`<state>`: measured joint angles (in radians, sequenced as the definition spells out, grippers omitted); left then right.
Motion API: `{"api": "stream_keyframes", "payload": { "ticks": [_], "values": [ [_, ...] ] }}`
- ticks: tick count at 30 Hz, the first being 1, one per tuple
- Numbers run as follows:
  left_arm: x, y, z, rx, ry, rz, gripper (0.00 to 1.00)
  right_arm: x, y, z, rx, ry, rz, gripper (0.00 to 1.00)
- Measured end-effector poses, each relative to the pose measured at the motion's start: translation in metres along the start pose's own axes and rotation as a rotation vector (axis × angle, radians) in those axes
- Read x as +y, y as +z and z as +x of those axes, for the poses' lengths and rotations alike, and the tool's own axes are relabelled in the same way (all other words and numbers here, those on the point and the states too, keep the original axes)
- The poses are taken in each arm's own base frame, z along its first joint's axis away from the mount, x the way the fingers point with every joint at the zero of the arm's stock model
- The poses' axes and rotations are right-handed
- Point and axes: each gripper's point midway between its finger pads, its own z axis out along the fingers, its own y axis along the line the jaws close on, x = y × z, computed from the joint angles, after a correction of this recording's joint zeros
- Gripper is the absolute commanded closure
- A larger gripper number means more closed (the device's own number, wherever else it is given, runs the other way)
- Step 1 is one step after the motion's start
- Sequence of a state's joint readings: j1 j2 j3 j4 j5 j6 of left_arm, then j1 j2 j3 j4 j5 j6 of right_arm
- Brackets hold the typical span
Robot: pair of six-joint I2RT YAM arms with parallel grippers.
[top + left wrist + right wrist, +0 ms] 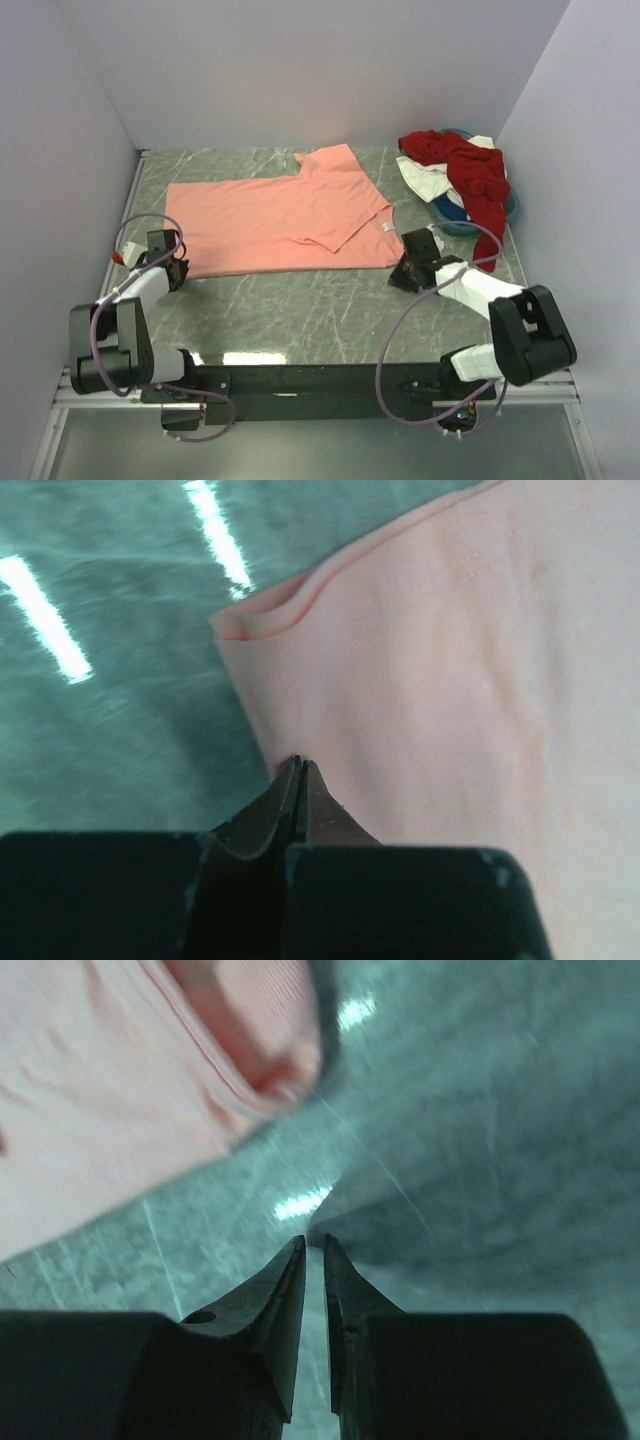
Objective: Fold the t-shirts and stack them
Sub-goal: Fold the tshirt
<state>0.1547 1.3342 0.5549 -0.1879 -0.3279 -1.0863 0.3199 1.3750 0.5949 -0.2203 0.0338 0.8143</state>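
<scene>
salmon-pink shirt (270, 225): lies flat, mid-table, spread wide; a flap is laid over on its right part; small white tag at the right edge
pile: dark red shirt (478, 170) bunched on top of white shirt (425, 178) and teal-blue shirt (452, 218), far right corner, well apart from the left arm
handling: thin cotton, light, limp; will drape and sag from any hold and crease easily; not fragile, not slippery
where to grip: pinch hem or corners, both near corners together so the fold edge comes up straight; a mid-cloth grab would bunch it
left gripper (300, 767): jaws pressed together right on the shirt's near-left side edge; no cloth pinched between them, with the corner ruffled just beyond
right gripper (313, 1245): narrow gap, nothing between the jaws, over bare table; the shirt's near-right corner is close by but apart
table (300, 310): grey-green marble pattern, glossy, light glare streaks; hard and flat, cloth should slide on it
texture: matte fine knit, stitched double hem line visible in the left wrist view
task state: judged early, one shirt in mid-fold, three unfolded, no stack
</scene>
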Motion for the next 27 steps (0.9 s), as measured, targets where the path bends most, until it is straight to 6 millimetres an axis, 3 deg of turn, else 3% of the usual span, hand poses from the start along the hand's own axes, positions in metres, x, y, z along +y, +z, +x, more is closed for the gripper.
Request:
{"api": "stream_keyframes", "payload": {
  "ticks": [5, 7, 11, 17, 21, 27],
  "values": [
    [0.013, -0.018, -0.007, -0.026, -0.013, 0.002, 0.94, -0.016, -0.018, 0.011, -0.009, -0.001, -0.002, 0.75],
    [0.009, -0.022, -0.010, -0.036, -0.017, 0.023, 0.88, -0.014, -0.024, 0.007, -0.034, -0.003, -0.015, 0.67],
    [0.004, -0.024, -0.008, -0.021, 0.000, 0.048, 0.62, 0.002, -0.031, -0.017, -0.091, -0.023, -0.030, 0.50],
    [0.005, -0.024, -0.005, -0.005, 0.004, 0.050, 0.41, 0.031, -0.019, -0.062, -0.157, -0.043, -0.018, 0.42],
    [0.006, -0.024, -0.005, -0.006, 0.004, 0.046, 0.39, 0.025, 0.002, -0.068, -0.135, -0.041, 0.026, 0.42],
    [0.014, -0.019, -0.003, -0.002, 0.000, 0.004, 0.41, 0.013, 0.020, -0.057, -0.078, -0.048, 0.070, 0.44]
  ]
}}
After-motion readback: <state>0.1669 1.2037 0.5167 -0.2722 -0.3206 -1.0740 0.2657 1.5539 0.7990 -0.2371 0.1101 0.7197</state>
